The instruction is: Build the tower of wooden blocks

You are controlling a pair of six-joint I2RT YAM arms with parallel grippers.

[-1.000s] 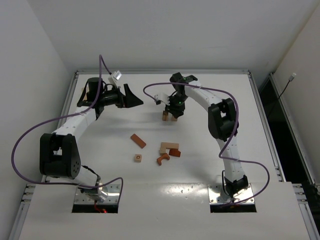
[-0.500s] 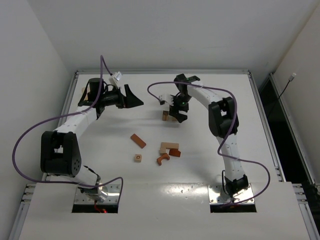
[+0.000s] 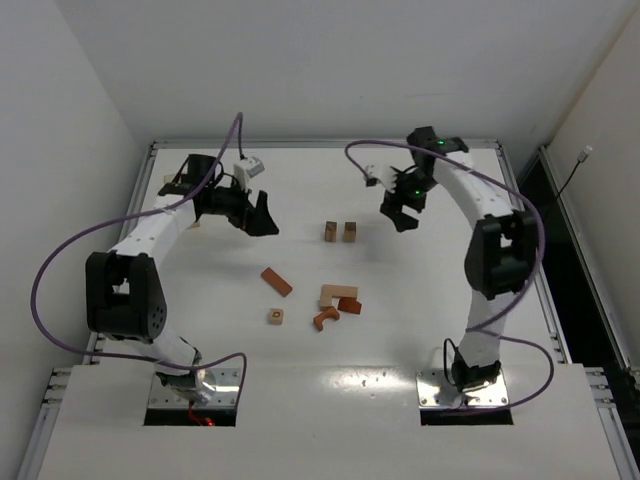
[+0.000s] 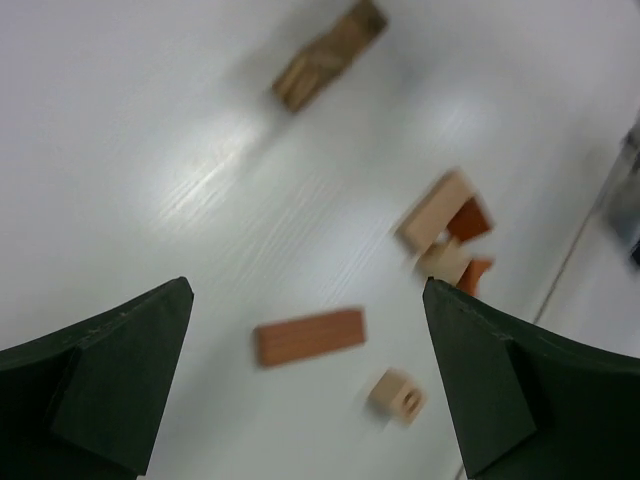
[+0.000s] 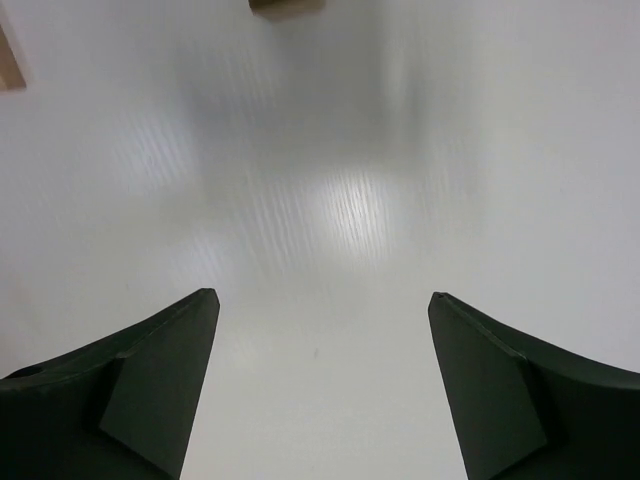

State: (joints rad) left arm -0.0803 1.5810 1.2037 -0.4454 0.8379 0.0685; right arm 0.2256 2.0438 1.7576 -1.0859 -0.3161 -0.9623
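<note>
Two small tan wooden blocks (image 3: 325, 232) stand side by side, slightly apart, at the centre of the white desk (image 3: 420, 330). Loose reddish-brown and pale wooden blocks (image 3: 338, 295) lie scattered just below centre. The left end effector (image 3: 263, 216) and right end effector (image 3: 398, 211) flank the standing pair, both spread wide and holding nothing.

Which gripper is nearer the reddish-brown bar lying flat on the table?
Left. The left gripper hangs open just behind the bar, toward the far edge; the right gripper, also open, is well off to the right, past the two standing blocks.
</note>
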